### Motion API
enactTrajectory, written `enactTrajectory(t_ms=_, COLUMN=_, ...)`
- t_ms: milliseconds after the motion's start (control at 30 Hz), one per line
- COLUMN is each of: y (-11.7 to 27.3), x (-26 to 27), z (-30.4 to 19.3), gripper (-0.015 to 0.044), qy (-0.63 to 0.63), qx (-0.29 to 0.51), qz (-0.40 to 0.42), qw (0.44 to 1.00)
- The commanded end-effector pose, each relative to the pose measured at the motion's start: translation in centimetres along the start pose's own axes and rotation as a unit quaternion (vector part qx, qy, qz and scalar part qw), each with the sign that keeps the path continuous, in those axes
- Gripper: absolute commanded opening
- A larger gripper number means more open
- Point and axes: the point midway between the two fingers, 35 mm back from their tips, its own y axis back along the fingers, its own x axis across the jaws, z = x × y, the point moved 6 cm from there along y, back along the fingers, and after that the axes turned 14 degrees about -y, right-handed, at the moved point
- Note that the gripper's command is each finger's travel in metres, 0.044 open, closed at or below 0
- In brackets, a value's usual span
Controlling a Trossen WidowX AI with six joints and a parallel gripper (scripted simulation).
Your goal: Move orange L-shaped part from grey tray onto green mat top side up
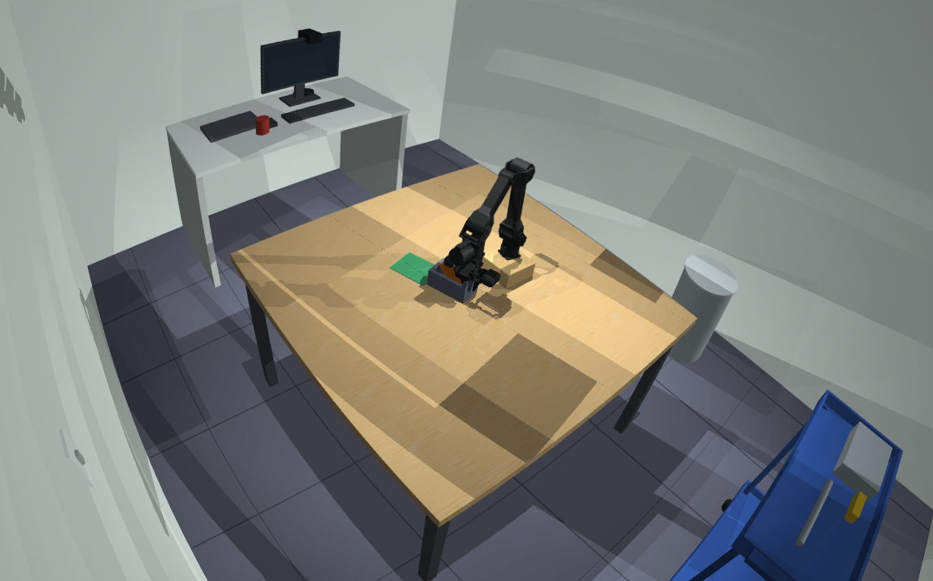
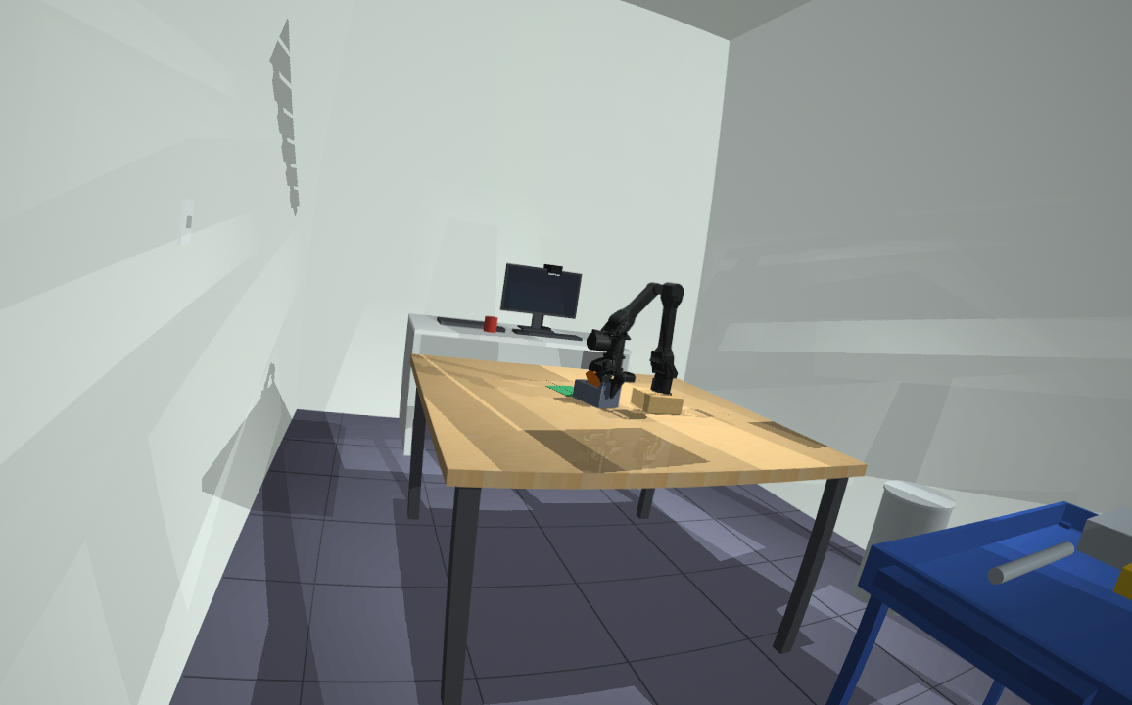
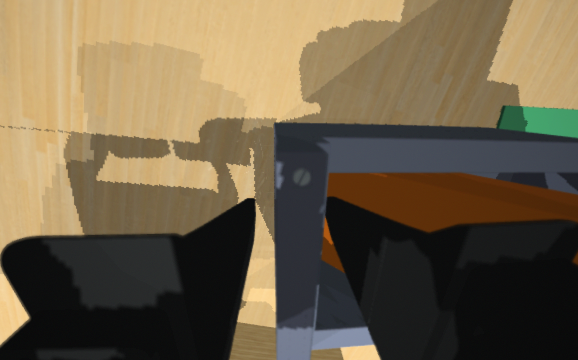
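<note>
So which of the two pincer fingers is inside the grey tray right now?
The finger on the picture's right, lying over the orange part; the other finger hangs outside the tray wall.
</note>
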Motion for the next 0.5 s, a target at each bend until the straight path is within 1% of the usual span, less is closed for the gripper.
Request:
enactTrajectory(t_ms=0, y=0.0, x=0.0, z=0.0, gripper=0.018, qy=0.0, qx=0.0, qz=0.0, qw=1.0)
enactTrajectory(t_ms=367, y=1.2, x=1.1, z=-0.3, gripper=0.018, qy=-0.002, qx=0.002, qz=-0.003, qw=1.0)
enactTrajectory(t_ms=467, y=2.6, x=1.0, z=0.0, gripper=0.018, qy=-0.002, qx=0.002, qz=-0.003, qw=1.0)
